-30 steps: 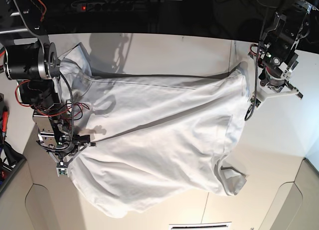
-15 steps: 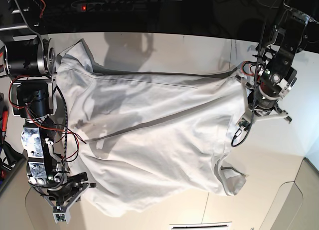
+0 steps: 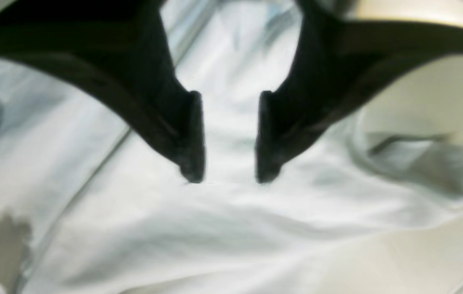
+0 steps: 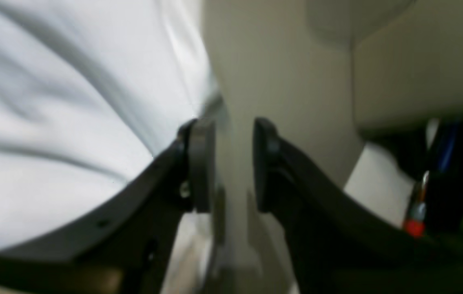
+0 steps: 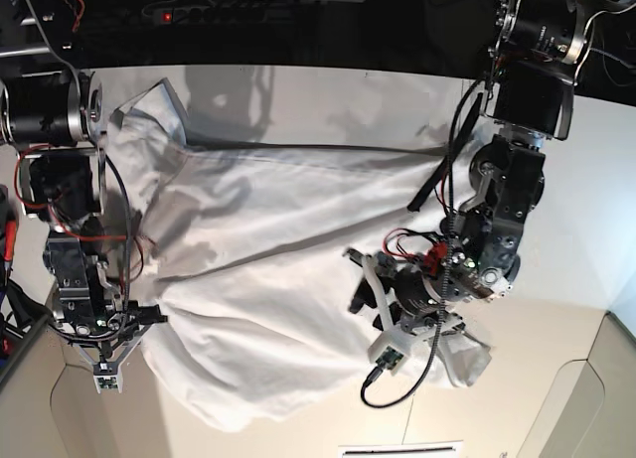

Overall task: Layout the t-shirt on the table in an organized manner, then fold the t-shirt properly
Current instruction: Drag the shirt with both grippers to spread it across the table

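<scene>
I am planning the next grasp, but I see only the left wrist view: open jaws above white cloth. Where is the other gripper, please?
Observer: The right gripper is at the edge of the t-shirt, at the lower left of the base view.
Operator: Does it hold cloth?
Observer: No. In the right wrist view its jaws stand open with bare table between them, and the shirt lies beside one finger.
Operator: Is the shirt flat?
Observer: Not yet. The base view shows it spread wide but wrinkled, with a crumpled corner near the left gripper.
</scene>
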`<state>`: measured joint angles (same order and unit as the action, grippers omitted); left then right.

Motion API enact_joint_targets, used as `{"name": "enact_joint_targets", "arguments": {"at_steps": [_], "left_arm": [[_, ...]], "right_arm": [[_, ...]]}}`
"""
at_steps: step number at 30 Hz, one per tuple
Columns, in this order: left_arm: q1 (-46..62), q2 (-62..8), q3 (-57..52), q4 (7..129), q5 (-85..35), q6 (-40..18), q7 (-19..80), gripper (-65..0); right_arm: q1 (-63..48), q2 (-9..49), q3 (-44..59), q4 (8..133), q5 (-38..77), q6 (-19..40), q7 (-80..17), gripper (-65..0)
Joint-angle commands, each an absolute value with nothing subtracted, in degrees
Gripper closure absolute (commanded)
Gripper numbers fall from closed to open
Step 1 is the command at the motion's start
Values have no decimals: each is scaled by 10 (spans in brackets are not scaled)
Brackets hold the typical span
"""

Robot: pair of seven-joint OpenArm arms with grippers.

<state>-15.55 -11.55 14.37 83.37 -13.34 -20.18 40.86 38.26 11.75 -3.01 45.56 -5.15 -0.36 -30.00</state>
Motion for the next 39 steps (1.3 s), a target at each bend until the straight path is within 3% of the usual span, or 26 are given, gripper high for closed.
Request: {"name": "enact_joint_targets", "arguments": {"at_steps": [1, 3, 10, 17, 19, 23, 30, 33, 34, 36, 37, 39], "left_arm": [[-177, -108, 141, 812, -136, -203, 390, -343], [-192, -96, 142, 756, -123, -202, 370, -373], [-208, -76, 142, 633, -74, -175, 312, -372], [-210, -73, 142, 609, -66, -151, 310, -359], [-209, -73, 142, 609, -66, -143, 310, -281], [-210, -73, 142, 609, -66, -143, 310, -8], [-210, -73, 142, 609, -66, -144, 310, 0], [-210, -74, 142, 610, -67, -178, 323, 0], [-210, -73, 142, 612, -73, -197, 332, -19], [-209, -74, 142, 612, -95, -234, 336, -246], [-209, -73, 142, 611, -101, -238, 332, -329], [-209, -73, 142, 606, -99, -220, 323, -359]], "right_arm": [[404, 125, -28, 451, -56, -9, -283, -165], [404, 125, -28, 430, -56, -9, -277, -165], [382, 123, -29, 419, -56, -10, -245, -165], [363, 117, -29, 420, -56, -9, -229, -165], [360, 116, -29, 420, -56, -7, -229, -165], [355, 116, -29, 420, -56, -7, -227, -165], [355, 116, -29, 420, -56, -7, -226, -165], [355, 116, -29, 420, -56, -7, -216, -165], [355, 116, -29, 420, -56, -7, -214, -165], [355, 116, -29, 420, -56, -7, -214, -165], [355, 116, -29, 420, -56, -7, -214, -165], [355, 116, -29, 420, -56, -7, -214, -165]]}}
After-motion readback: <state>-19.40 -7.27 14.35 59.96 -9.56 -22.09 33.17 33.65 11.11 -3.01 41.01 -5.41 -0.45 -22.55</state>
